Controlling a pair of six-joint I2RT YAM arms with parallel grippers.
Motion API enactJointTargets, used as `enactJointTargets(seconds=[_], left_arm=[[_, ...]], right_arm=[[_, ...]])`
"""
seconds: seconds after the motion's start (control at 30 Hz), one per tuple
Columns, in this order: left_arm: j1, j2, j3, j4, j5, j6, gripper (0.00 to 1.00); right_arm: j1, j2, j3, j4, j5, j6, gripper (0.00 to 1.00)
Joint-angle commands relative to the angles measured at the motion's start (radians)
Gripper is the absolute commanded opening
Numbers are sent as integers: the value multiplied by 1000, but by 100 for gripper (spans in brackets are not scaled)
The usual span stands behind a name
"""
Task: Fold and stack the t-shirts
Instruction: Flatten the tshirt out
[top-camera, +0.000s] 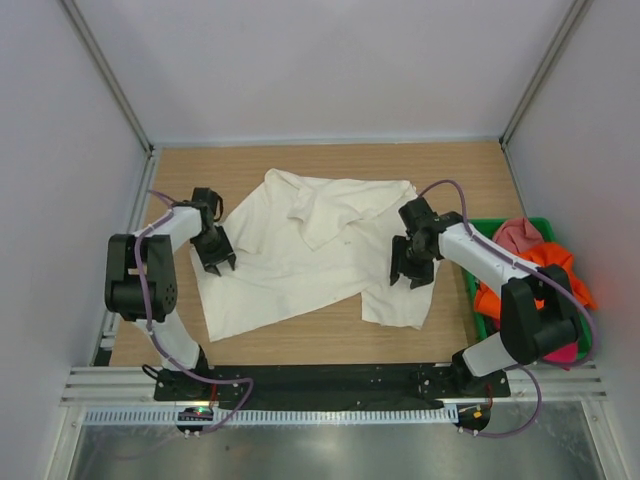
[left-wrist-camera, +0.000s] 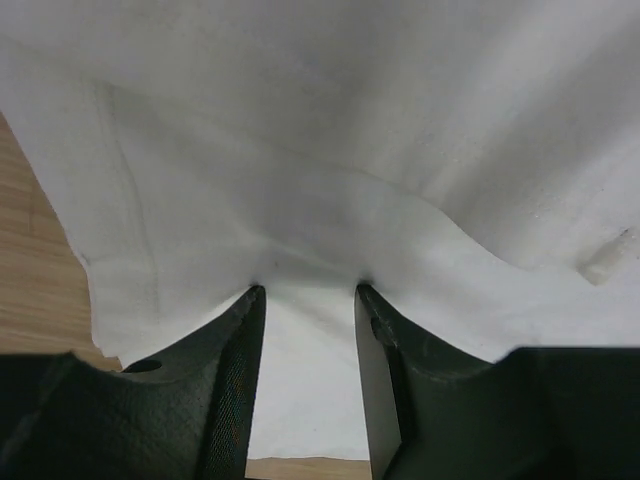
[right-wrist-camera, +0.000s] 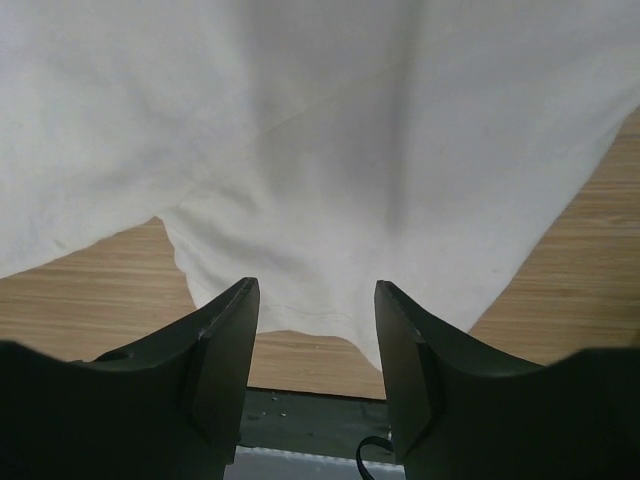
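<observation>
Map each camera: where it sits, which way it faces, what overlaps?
Top external: above and behind both arms, looking down at the table; whole arms show.
Left wrist: on the left arm, looking past the left gripper onto the cream-white t-shirt.
Right wrist: on the right arm, past the right gripper to the shirt's edge and wood.
Shared: all three see that shirt.

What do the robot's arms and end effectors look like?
Both arms, the left arm and the right arm, have white tubular links between chunky black joints. A thin purple cable runs along each. The left end effector and right end effector are black, with two flat matte fingers.
</observation>
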Motion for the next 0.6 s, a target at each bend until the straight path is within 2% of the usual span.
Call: enactJointTargets(seconds=[0.0, 0.07, 0.1, 0.2, 0.33, 0.43, 0.47, 0.57], left_arm=[[98, 70, 58, 47, -40, 59, 42], [127, 27, 100, 33, -92, 89, 44], [127, 4, 118, 9, -105, 101, 49], [109, -117, 138, -42, -87, 103, 57], [-15, -317, 68, -77, -77, 48, 61], [-130, -452, -33, -80, -54, -12, 60], [-168, -504, -56, -80, -24, -32, 60], [-190, -556, -150, -77, 22, -38, 56]], right_arm=[[-37, -31, 26, -41, 25, 8, 57], [-61, -50, 10, -53, 26, 5, 58], [-83, -73, -1, -64, 26, 5, 58], [-110, -114, -42, -95, 39, 16, 57], [-114, -209, -119, -99, 45, 48, 54], [-114, -237, -150, -113, 26, 71, 46], [-114, -260, -174, -115, 19, 76, 37], [-114, -295, -239, -96, -18, 120, 27]])
